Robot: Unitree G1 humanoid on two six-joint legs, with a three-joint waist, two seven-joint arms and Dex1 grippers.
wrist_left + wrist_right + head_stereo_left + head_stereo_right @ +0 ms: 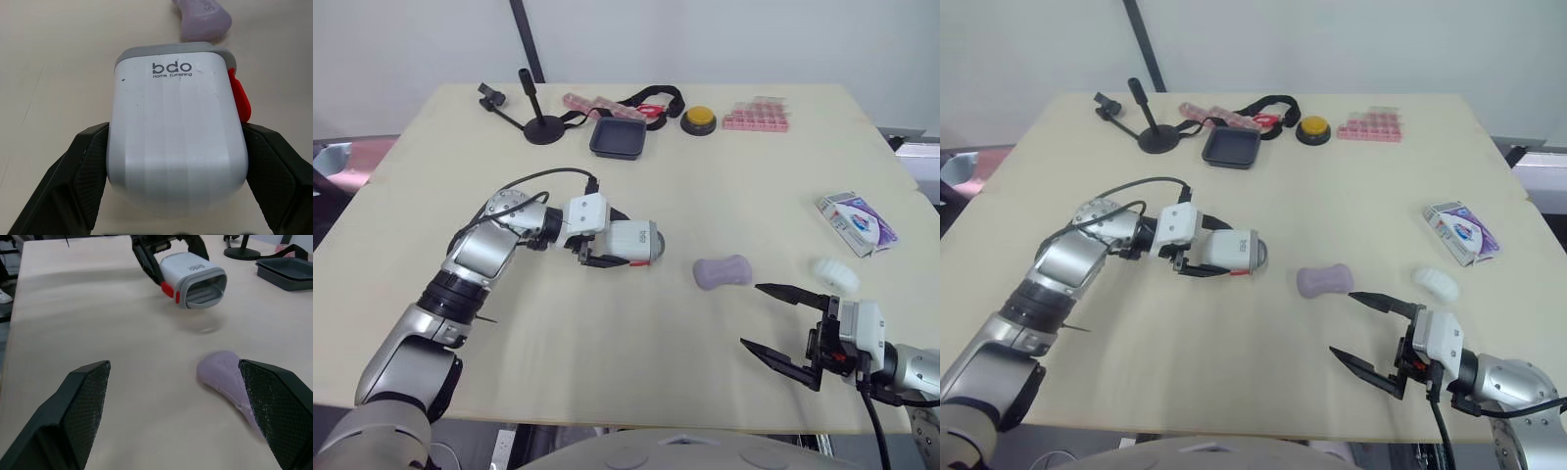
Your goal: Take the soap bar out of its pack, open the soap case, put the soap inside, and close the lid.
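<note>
My left gripper (605,238) is shut on the white soap case (632,241), which has a grey rim and a red latch (239,95). It holds the case on its side just above the table. The case's grey-rimmed end (203,289) faces the bare purple soap bar (722,271), which lies on the table to its right. My right gripper (753,315) hovers open near the front edge, just right of the soap, with nothing between its fingers (83,401). The soap pack (857,223) lies at the far right. A white ribbed piece (835,274) sits beside it.
Along the far edge stand a black stand (540,122), a dark tray (619,138), a pink box (602,106), a black strap (656,98), a yellow button (698,119) and pink blocks (756,116).
</note>
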